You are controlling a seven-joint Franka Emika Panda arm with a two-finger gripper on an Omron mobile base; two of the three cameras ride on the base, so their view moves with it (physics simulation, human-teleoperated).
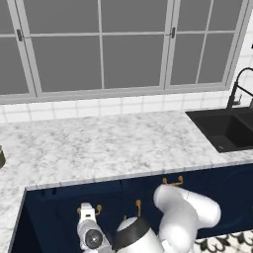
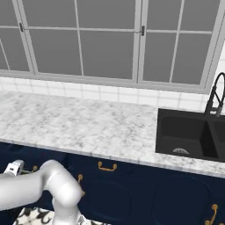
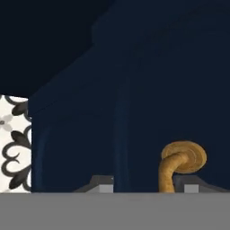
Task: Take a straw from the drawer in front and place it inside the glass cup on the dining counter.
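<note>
In the hand view the gripper (image 3: 148, 188) sits close against a dark navy cabinet front, its two finger tips (image 3: 102, 187) apart with a curved brass handle (image 3: 176, 166) rising between them, nearer the right tip. Whether the tips touch the handle cannot be told. The handle ends in a round brass mount on the navy panel. At the left edge of that view lies patterned black-and-white floor tile (image 3: 13, 143).

From the left base view, the arm reaches low before the navy cabinets (image 1: 64, 202), below the front edge of the marble table (image 1: 108, 143). A black sink (image 1: 227, 128) sits at the table's right end, under the windows (image 1: 133, 44).
</note>
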